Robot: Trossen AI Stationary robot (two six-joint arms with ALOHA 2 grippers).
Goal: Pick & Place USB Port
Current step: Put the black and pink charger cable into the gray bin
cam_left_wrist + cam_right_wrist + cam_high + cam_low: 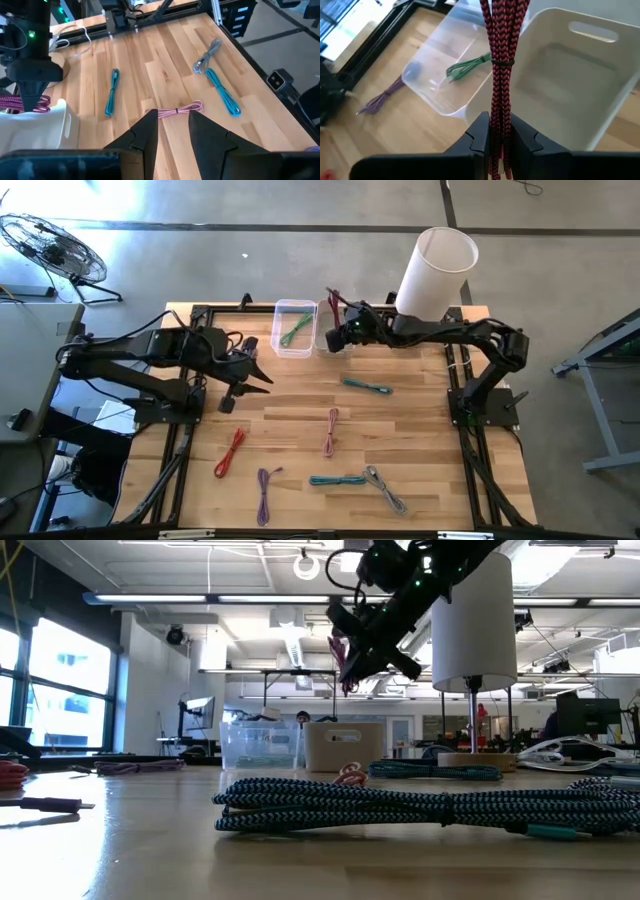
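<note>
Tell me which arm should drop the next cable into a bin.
Right. Its tool already grips the dark red cable above the white bin; the left tool hangs open over the table.

High view: overhead, straight down, far enough to take in whole bench (300, 430), both arms, surrounding floor.

Low view: at bench-top height, level across surface toward room behind; teal cable (420, 810) very near lens, right gripper (345, 665) entering from above.

Left wrist view: looks past own jaws across bench; shares teal cable (222, 92) with low view.

Right wrist view: very close, down over clear bin (440, 75) and white bin (580, 85); clear bin also in high view (295, 328) and low view (258, 745).
</note>
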